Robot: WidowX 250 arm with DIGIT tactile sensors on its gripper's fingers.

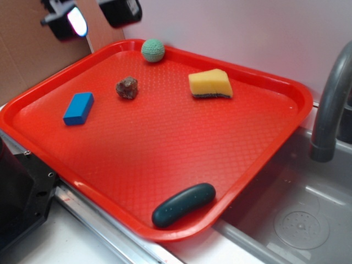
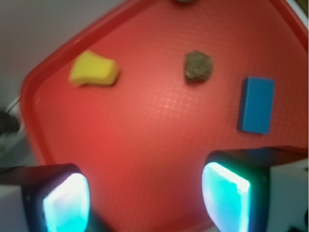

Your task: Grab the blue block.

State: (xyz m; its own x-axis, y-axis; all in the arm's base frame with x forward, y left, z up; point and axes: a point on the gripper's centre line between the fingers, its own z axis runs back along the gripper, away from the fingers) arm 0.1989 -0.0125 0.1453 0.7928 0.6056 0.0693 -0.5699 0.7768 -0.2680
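Observation:
The blue block (image 1: 78, 108) lies flat on the left part of the red tray (image 1: 165, 159); in the wrist view the blue block (image 2: 256, 104) is at the right, above the right finger. My gripper (image 1: 91, 15) hangs high above the tray's far left corner, well apart from the block. It is open, with only bare tray between its glowing pads (image 2: 226, 195). In the wrist view the gripper (image 2: 145, 198) frames the tray's near side.
A brown rock (image 1: 127, 87), a green ball (image 1: 153, 50), a yellow sponge (image 1: 210, 84) and a dark green oblong object (image 1: 183, 204) share the tray. A grey faucet (image 1: 330, 104) and sink (image 1: 300, 220) lie to the right. A black box (image 1: 19, 192) sits at the left.

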